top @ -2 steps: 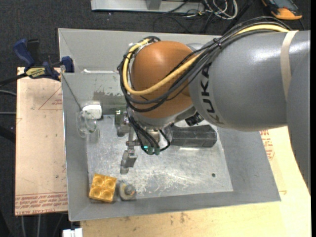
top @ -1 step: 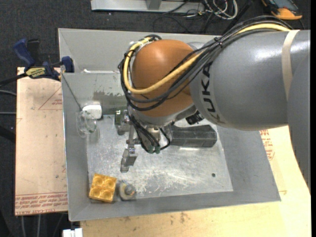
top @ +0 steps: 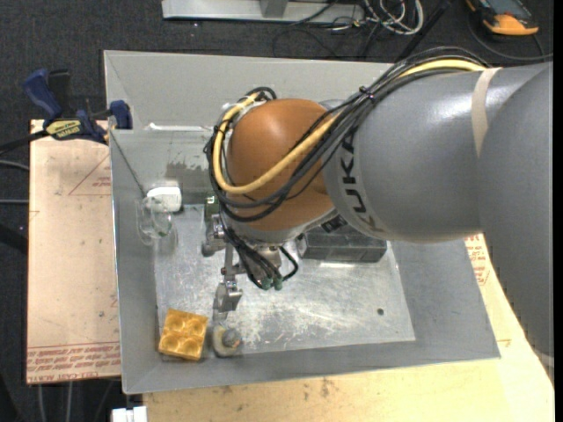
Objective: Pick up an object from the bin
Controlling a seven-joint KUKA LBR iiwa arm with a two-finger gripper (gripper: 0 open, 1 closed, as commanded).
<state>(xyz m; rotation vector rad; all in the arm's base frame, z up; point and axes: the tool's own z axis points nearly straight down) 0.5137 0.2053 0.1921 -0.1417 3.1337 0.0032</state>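
Note:
My gripper (top: 226, 301) hangs below the orange dome, low over the front left part of the bin floor. Just in front of its tip lies a small round greyish ring-like thing (top: 227, 341), apart from the gripper. To the left of that ring, in the front left corner, sits a yellow waffle-patterned block (top: 183, 334). Nothing shows in the gripper.
A clear plastic cup-like thing with a white cap (top: 159, 211) lies by the left wall. A dark grey flat box (top: 345, 246) lies under the arm at the middle right. The arm and its cables cover the back middle of the bin.

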